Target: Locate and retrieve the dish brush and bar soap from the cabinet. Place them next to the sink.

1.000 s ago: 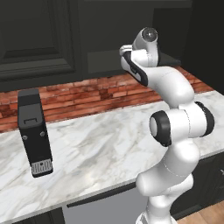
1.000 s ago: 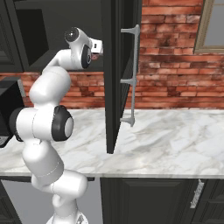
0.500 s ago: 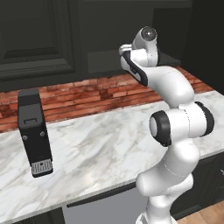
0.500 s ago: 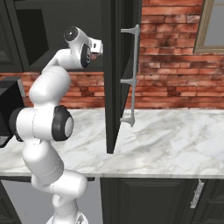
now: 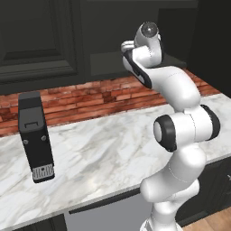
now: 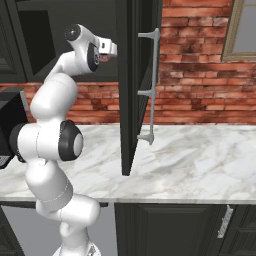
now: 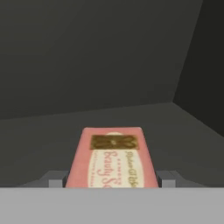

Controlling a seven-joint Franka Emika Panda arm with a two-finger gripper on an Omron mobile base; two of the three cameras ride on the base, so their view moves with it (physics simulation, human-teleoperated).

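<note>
Reaching into the open cabinet (image 6: 131, 75), the claw (image 7: 113, 180) is sitting with the bar soap (image 7: 112, 158) directly between its two fingertips (image 7: 56, 181) at the bottom centre of the hand view — one grey tip on each long side of the block. The jaws are standing partly open, roughly the soap's width apart, and they are pressing on it. The soap is held in the jaws, lifted off the dark cabinet shelf (image 7: 175, 127), pinkish-red with a pale printed face up, its long axis running straight away from the camera along the line of the claw, so the jaws are crossing its short width. That alignment is what the grip seems to depend on — nothing looks skewed. In the right base view the hand is disappearing behind the edge of the open door, upper left of centre, above the marble tabletop (image 6: 200, 155). A black appliance (image 5: 36, 135) is standing at the left of the left base view.
</note>
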